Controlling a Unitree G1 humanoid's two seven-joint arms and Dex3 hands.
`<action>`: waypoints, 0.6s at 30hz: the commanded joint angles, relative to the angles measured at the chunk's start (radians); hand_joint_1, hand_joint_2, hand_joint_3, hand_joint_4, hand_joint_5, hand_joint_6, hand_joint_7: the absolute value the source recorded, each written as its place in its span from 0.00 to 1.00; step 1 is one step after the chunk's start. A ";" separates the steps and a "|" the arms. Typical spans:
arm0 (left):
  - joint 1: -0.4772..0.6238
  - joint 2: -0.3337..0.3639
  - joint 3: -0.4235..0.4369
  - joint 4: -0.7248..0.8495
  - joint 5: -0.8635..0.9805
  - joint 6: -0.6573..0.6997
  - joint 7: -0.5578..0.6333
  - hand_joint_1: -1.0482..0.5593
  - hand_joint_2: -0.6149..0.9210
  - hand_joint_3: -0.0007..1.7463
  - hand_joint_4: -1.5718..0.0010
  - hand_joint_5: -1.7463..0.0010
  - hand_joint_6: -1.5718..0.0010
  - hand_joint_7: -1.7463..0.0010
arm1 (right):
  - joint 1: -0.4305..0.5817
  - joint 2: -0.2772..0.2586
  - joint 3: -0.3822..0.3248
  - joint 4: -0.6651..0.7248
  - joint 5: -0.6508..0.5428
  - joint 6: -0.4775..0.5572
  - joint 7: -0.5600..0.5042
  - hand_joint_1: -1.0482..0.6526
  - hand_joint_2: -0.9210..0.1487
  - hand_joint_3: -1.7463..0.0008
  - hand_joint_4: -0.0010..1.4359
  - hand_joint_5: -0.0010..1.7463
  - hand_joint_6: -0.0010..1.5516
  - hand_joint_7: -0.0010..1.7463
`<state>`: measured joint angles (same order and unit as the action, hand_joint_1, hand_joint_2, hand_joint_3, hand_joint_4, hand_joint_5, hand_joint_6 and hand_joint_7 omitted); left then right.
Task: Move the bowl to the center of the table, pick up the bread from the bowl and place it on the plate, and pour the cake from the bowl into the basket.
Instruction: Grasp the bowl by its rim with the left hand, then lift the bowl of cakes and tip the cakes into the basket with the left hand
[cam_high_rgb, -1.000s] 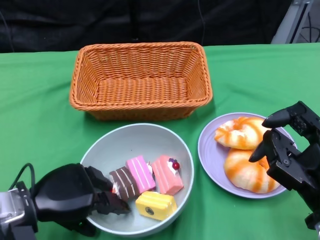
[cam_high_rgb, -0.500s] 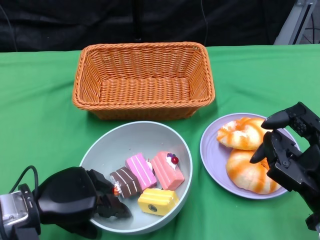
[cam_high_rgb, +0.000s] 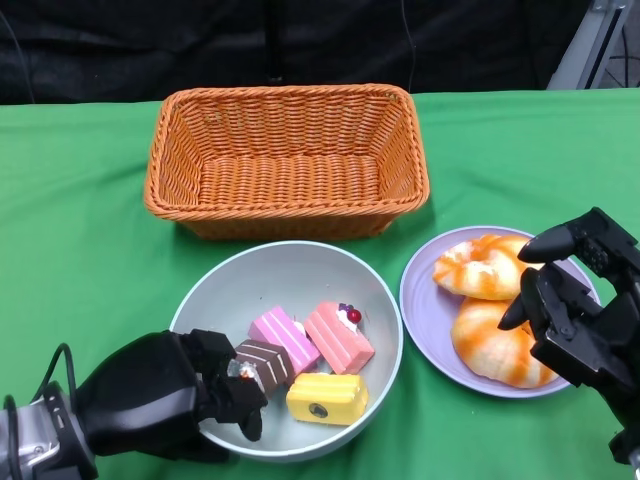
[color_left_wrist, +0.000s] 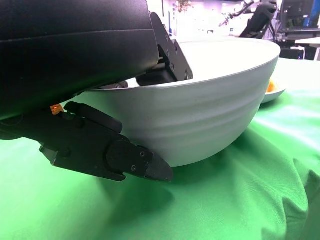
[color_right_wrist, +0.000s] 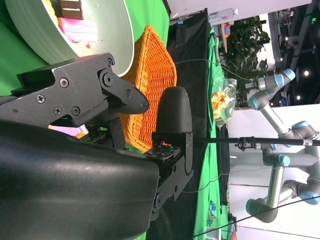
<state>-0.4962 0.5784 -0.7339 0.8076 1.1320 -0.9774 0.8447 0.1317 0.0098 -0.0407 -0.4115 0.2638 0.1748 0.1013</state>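
From where I'm standing, the green bench (cam_high_rgb: 80, 230) has the basket (cam_high_rgb: 285, 160) at the back, and the bowl (cam_high_rgb: 290, 285) sits right in front of it, four cakes (cam_high_rgb: 338, 338) inside. Left robot hand (cam_high_rgb: 160, 395) is grasping the bowl's near rim; right robot hand (cam_high_rgb: 575, 310) hangs released over the plate (cam_high_rgb: 425, 300) with both breads on it. For the pour I'd lift clear of the basket wall first, then tip slowly so nothing bounces out.

Brown cake (cam_high_rgb: 266, 362) partly behind left hand (cam_high_rgb: 165, 395), lower bread (cam_high_rgb: 493, 345) partly behind right hand (cam_high_rgb: 580, 320)
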 joint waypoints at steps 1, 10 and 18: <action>-0.007 0.000 -0.018 0.016 0.012 -0.003 0.014 0.47 1.00 0.02 0.66 0.00 0.76 0.02 | 0.005 -0.007 -0.006 -0.008 -0.004 -0.017 0.000 0.60 0.09 0.53 0.37 1.00 0.25 0.90; -0.012 0.000 -0.029 0.021 0.010 -0.001 0.023 0.47 1.00 0.02 0.66 0.00 0.77 0.01 | 0.005 -0.006 -0.006 -0.008 -0.004 -0.017 0.000 0.60 0.09 0.54 0.37 1.00 0.25 0.90; -0.002 0.087 0.011 0.028 -0.014 -0.042 0.064 0.49 1.00 0.10 0.66 0.00 0.78 0.00 | -0.009 -0.013 -0.009 0.003 -0.008 0.025 -0.012 0.60 0.09 0.54 0.37 1.00 0.25 0.90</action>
<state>-0.5000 0.6035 -0.7434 0.8239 1.1302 -1.0047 0.8748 0.1279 0.0096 -0.0376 -0.4107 0.2581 0.1846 0.0991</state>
